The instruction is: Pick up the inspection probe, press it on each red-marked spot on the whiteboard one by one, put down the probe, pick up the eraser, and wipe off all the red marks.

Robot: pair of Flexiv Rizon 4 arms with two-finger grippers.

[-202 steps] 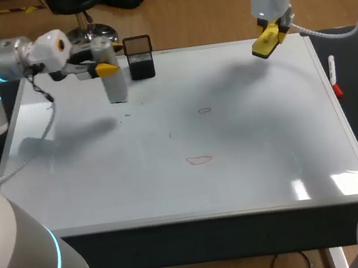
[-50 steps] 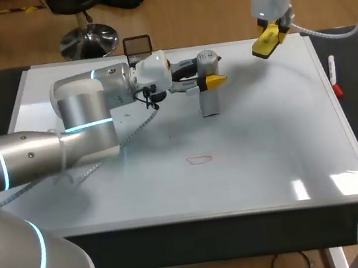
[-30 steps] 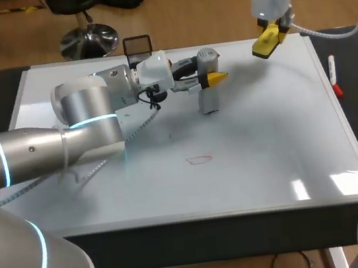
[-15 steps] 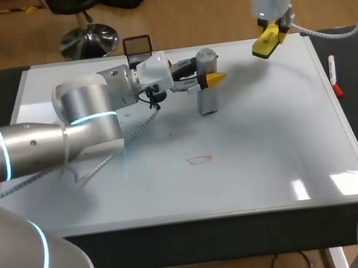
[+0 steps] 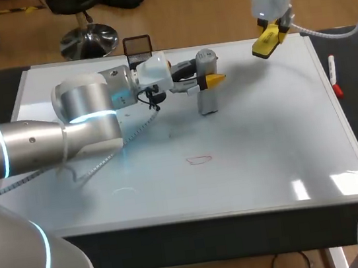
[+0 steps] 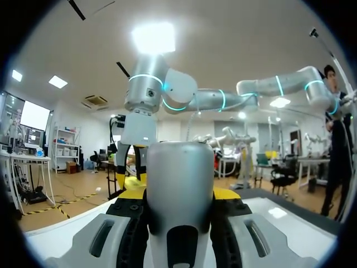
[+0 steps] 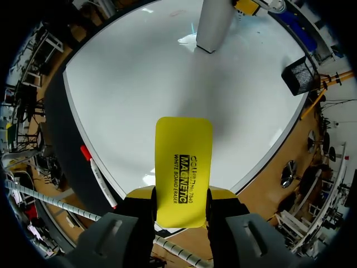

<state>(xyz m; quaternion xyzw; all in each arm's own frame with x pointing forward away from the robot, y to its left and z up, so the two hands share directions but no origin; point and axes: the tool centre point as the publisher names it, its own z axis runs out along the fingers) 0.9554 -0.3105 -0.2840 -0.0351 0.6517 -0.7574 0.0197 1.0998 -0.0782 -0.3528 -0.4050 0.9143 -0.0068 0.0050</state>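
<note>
Head view: left jaws grip the probe (image 5: 208,96) upright on the whiteboard (image 5: 269,155), toward the far edge; right jaws hold the eraser (image 5: 265,43). Best to press straight down, then lift clear before the nearer red mark (image 5: 199,160).

Yellow eraser (image 7: 183,167): three lines of black print on its face, right wrist view only.
</note>
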